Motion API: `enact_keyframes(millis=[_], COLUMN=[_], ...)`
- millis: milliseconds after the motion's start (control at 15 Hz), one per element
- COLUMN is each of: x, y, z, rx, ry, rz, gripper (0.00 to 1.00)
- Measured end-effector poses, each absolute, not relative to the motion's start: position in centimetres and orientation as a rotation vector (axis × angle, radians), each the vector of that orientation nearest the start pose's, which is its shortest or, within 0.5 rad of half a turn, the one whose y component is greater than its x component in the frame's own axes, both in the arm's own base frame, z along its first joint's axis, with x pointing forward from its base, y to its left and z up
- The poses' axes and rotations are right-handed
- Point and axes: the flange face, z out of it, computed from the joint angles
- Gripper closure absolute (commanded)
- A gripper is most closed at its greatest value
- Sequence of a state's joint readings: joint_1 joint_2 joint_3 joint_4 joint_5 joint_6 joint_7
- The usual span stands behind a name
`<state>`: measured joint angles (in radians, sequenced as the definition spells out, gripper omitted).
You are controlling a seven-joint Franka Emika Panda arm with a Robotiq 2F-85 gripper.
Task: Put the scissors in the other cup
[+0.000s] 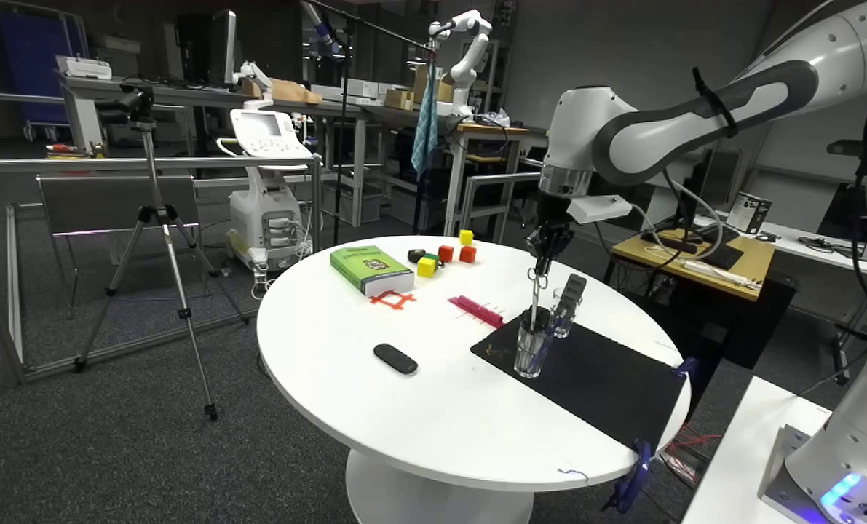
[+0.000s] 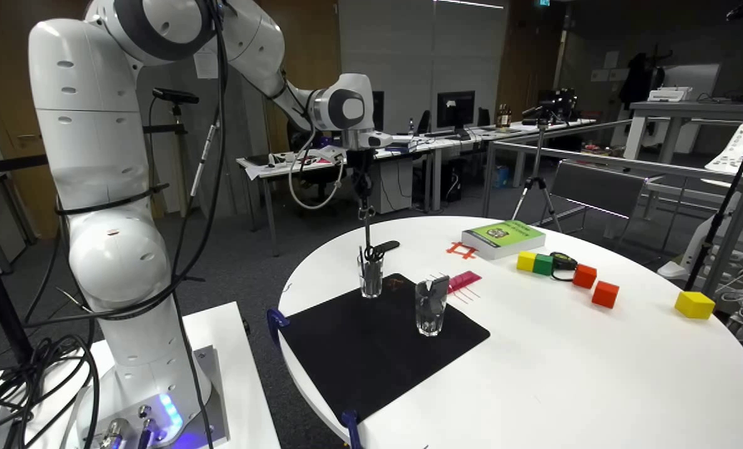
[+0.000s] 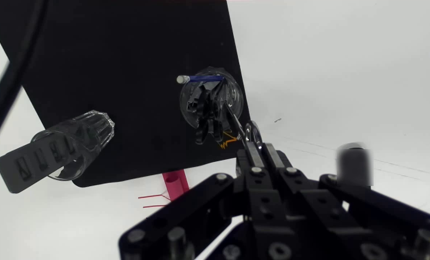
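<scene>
Over a round white table (image 2: 564,374), the gripper (image 3: 260,145) clamps slim scissors (image 1: 535,300). In both exterior views they point at six o'clock, into a glass tumbler (image 1: 528,360).

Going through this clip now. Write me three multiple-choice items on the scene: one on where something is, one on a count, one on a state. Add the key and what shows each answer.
1. Where is the grey bar relative to the glass nearest it?
A) Lying under it
B) Standing in it, with one end out of the top
C) Lying flat on the table, apart from it

2. How many red cubes are on the white table?
A) None
B) Four
C) Two

3. What are the fingers doing with the scissors?
A) Gripping them at the handle end
B) Standing wide open, well away from them
C) Pressing them flat on the table

Key:
1 B: the wrist view shows the bar jutting past the rim.
2 C: both exterior views show two.
3 A: the wrist view shows the fingertips nearly together at a ring handle.
</scene>
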<state>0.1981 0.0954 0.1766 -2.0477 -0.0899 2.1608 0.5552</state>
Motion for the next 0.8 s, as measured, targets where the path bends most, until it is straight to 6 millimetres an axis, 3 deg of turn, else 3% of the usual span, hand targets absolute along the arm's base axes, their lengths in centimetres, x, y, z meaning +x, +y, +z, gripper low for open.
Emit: enact_keyframes(millis=[800], x=[53.3], y=[20.3], z=[37.9], rx=[-3.194], ry=[0.204], rz=[-0.025], gripper=[0.99])
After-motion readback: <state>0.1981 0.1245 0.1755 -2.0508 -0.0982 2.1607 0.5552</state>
